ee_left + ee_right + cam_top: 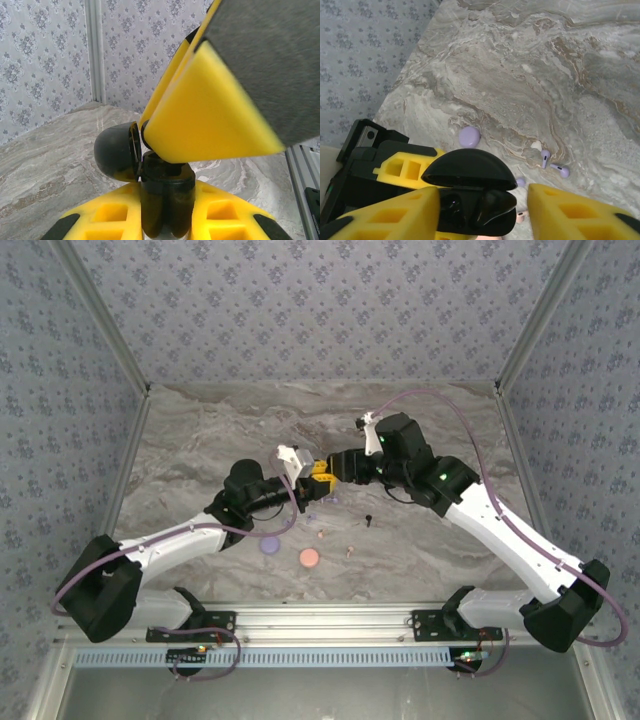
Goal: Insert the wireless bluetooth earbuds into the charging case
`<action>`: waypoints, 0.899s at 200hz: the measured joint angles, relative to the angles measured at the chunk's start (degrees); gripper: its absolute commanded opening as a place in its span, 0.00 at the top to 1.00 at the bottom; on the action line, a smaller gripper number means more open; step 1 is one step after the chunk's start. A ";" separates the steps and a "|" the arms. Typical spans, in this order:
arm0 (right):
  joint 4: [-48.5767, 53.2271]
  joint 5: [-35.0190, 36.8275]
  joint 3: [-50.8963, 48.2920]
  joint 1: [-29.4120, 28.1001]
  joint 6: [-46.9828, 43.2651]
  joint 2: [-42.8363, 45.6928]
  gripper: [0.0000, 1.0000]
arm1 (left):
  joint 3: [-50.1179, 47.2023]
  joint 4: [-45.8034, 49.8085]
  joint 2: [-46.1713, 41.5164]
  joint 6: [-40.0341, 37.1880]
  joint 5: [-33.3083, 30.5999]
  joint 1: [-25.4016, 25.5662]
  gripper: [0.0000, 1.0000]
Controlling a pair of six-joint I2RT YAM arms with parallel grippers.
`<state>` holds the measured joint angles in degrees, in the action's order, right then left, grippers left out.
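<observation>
Mid-frame in the top view the two arms meet over the marble table. The left fingers are narrow and clamped on the black case. In the left wrist view the case body stands upright betw. the yellow fingers along the bottom edge, w/ its lid hinged open to the left.

The right fingers stand apart, one on each side of the case at the bottom of the right wrist view. There's a clear gap on the right side; the left one sits close against the case and contact can't be judged. In the left wrist view one of them hangs big and tilted right over the case mouth, blocking most of the upper right. Can't tell if any bud sits inside; the inside is glossy black.

Loose on the table:
- 2 lavender buds near each other, right of centre in the right wrist view, w/ a pale bit just above them
- a pinkish bud at the bottom, betw. case and right finger
- a black bud below centre in the top view
- a small lavender round piece just above the lid
- a lavender disc and a pink disc, lower centre in the top view, beside the left arm
</observation>
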<state>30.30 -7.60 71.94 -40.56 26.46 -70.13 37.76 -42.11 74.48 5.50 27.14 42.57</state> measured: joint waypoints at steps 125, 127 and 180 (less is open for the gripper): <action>-3.98 -15.80 0.00 13.55 0.00 7.78 0.29 | -0.87 -10.03 0.33 1.68 -1.07 -0.02 1.00; -4.20 -16.26 0.00 13.90 0.22 7.82 0.28 | -0.87 -10.19 0.33 1.68 -1.09 -0.02 1.00; -7.96 -23.15 0.24 15.13 2.56 6.84 0.29 | -0.74 -11.96 0.20 1.68 -1.03 -0.02 1.00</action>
<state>22.35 -30.74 72.18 -25.43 29.02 -63.29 37.01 -54.06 74.67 7.18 26.11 42.54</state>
